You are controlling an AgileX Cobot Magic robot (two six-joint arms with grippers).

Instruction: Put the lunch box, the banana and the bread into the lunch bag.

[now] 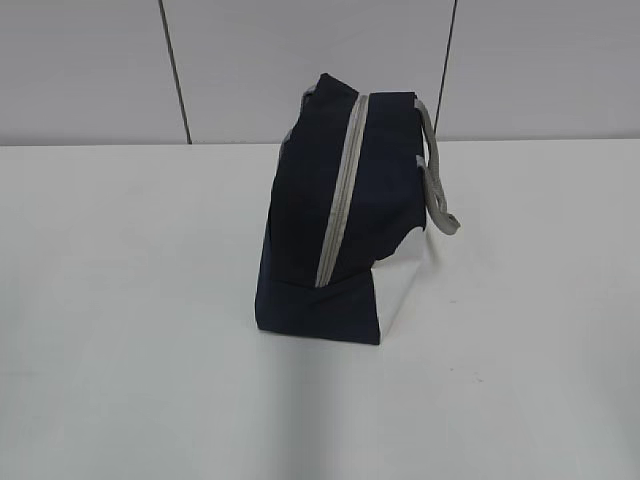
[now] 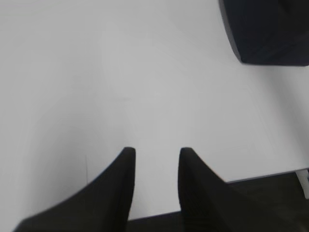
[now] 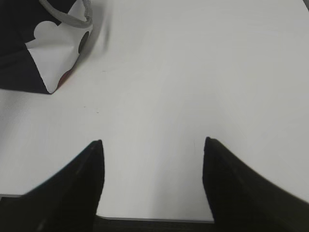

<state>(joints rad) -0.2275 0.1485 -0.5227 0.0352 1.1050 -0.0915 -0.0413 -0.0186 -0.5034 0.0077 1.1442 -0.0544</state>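
Note:
The navy lunch bag (image 1: 330,230) stands upright mid-table, its grey zipper (image 1: 343,190) running shut up the side that faces me, grey strap handles (image 1: 435,185) hanging at its right. A corner of the lunch bag (image 2: 265,34) shows top right in the left wrist view. The right wrist view has its white lower panel (image 3: 53,60) top left. My left gripper (image 2: 157,151) is open over bare table near the front edge, nothing between its fingers. My right gripper (image 3: 152,141) is open wider, also empty, over bare table. The lunch box, banana and bread are out of view. Neither arm shows in the exterior view.
The white table (image 1: 130,330) spreads around the bag. A grey panelled wall (image 1: 300,60) rises behind it. The table's front edge (image 3: 154,220) lies just under the right gripper, and the same edge (image 2: 260,176) runs past the left one.

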